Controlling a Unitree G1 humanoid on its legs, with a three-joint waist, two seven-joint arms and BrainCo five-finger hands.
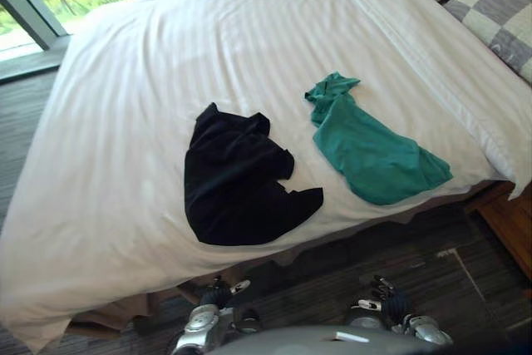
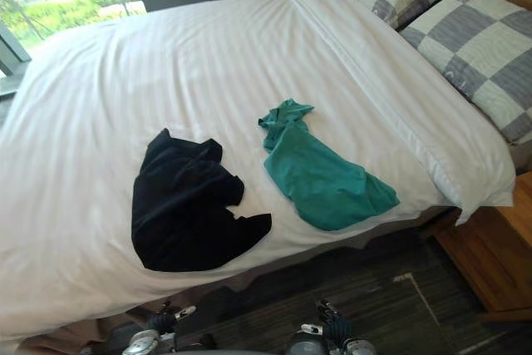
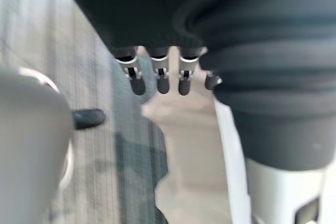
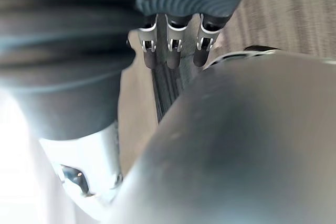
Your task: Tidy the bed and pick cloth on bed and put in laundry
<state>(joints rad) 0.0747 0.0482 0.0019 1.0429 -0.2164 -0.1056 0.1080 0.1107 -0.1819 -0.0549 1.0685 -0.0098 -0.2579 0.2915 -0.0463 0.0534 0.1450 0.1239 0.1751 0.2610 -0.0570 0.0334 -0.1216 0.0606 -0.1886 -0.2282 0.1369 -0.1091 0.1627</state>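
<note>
While both hands hang low beside the near edge of the bed, two garments lie on the white duvet (image 1: 125, 122). The black garment (image 1: 241, 180) is crumpled in a heap close to the near edge. Just to its right, apart from it, the green garment (image 1: 370, 151) stretches at an angle, its lower end almost at the duvet's edge; it may be a T-shirt, though it is too bunched to tell. The left hand (image 1: 218, 295) and the right hand (image 1: 386, 297) are over the dark carpet (image 1: 416, 243), well short of either garment. In each wrist view the fingers (image 3: 157, 77) (image 4: 170, 53) hang straight and loose, with nothing held. Grey-and-white checked pillows (image 2: 490, 47) sit at the head of the bed, with a wooden nightstand (image 2: 490, 255) beside it.
</note>
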